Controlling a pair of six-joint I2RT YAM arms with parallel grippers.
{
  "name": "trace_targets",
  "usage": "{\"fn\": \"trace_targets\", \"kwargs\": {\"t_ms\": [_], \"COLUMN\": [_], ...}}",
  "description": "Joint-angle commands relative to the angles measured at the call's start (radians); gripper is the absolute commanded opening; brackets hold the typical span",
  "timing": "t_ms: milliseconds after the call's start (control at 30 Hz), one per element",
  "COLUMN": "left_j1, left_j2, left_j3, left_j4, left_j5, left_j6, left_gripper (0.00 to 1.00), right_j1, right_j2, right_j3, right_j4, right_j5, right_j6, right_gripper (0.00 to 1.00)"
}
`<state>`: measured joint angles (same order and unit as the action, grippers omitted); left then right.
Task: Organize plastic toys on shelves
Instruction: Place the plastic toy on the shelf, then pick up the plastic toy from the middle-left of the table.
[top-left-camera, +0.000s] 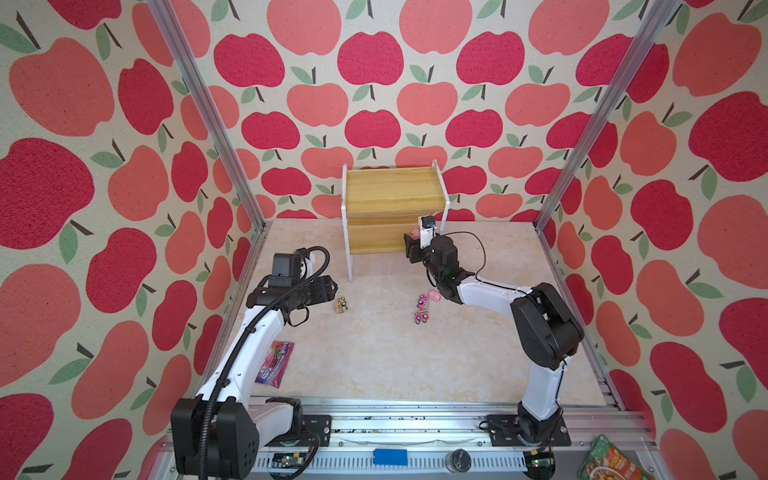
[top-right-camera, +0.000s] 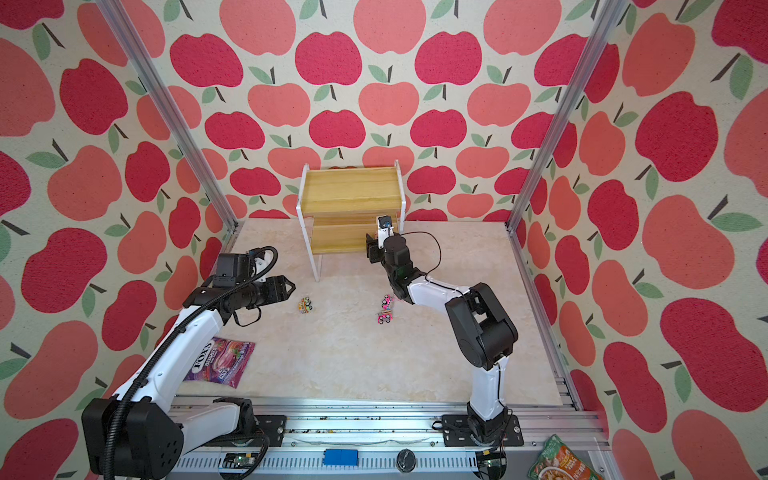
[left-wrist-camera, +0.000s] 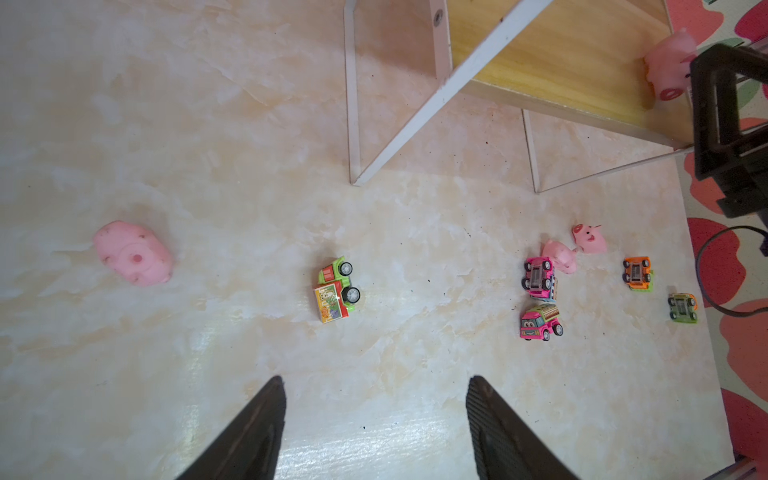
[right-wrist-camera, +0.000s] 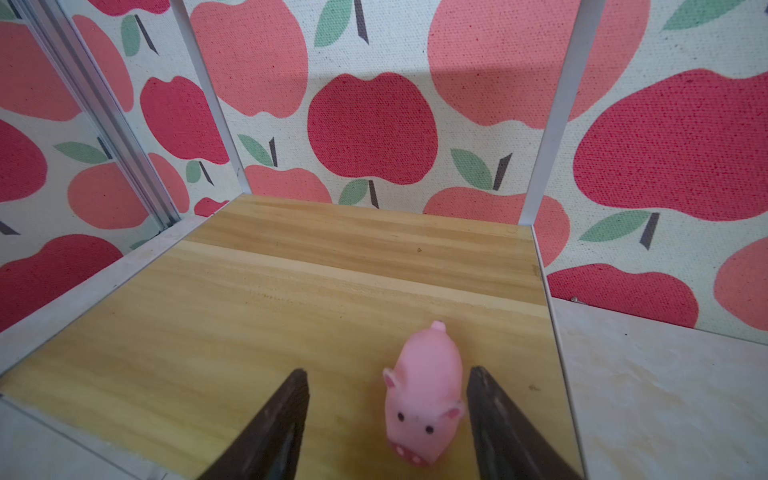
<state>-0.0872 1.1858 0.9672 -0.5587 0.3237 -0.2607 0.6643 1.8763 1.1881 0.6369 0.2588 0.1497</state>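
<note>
Finishing a placement, I'd say: the right gripper (right-wrist-camera: 386, 370) stands wide around the pink pig (right-wrist-camera: 424, 395) on the lower board of the shelves (right-wrist-camera: 291, 311); the left gripper (left-wrist-camera: 376, 380) hangs open. Next, back out without nudging it.

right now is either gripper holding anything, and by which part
Nothing is held. The right gripper stands open around the pink pig on the lower shelf board; the left gripper is open and empty.

Shelf pig (top-left-camera: 414, 232) mostly hidden behind right arm (top-left-camera: 444, 250); green pouch (top-left-camera: 609, 461) cut off by bottom edge.
</note>
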Motion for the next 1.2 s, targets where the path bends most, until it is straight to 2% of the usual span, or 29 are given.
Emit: {"fn": "trace_targets", "kwargs": {"t_ms": [0, 200, 500, 567, 833, 1000, 1167], "left_j1": [0.011, 0.036, 0.113, 0.144, 0.268, 0.269, 0.261], "left_j2": [-0.003, -0.006, 0.036, 0.063, 0.221, 0.358, 0.496], "left_j3": [-0.008, -0.009, -0.005, -0.003, 0.026, 0.106, 0.198], "left_j4": [-0.035, -0.035, -0.053, -0.059, -0.048, -0.077, -0.09], "left_j5": [-0.031, -0.049, -0.125, -0.143, -0.118, -0.141, -0.195], "left_j6": [0.022, 0.018, -0.022, -0.042, -0.179, -0.254, -0.281], "left_gripper": [0.74, 0.76, 0.76, 0.76, 0.73, 0.69, 0.67], "right_j1": [0.007, 0.03, 0.153, 0.182, 0.236, 0.239, 0.245], "right_j2": [-0.075, -0.169, -0.314, -0.33, -0.328, -0.313, -0.32], "right_j3": [-0.052, -0.163, -0.365, -0.396, -0.487, -0.511, -0.531], "right_j4": [0.034, 0.041, 0.011, -0.004, -0.027, -0.048, -0.079], "right_j5": [-0.039, -0.078, -0.114, -0.153, -0.334, -0.41, -0.423], "right_j6": [0.026, 0.061, 0.03, 0.01, 0.012, -0.001, -0.039], "right_gripper": [0.7, 0.73, 0.73, 0.73, 0.73, 0.73, 0.73]}}
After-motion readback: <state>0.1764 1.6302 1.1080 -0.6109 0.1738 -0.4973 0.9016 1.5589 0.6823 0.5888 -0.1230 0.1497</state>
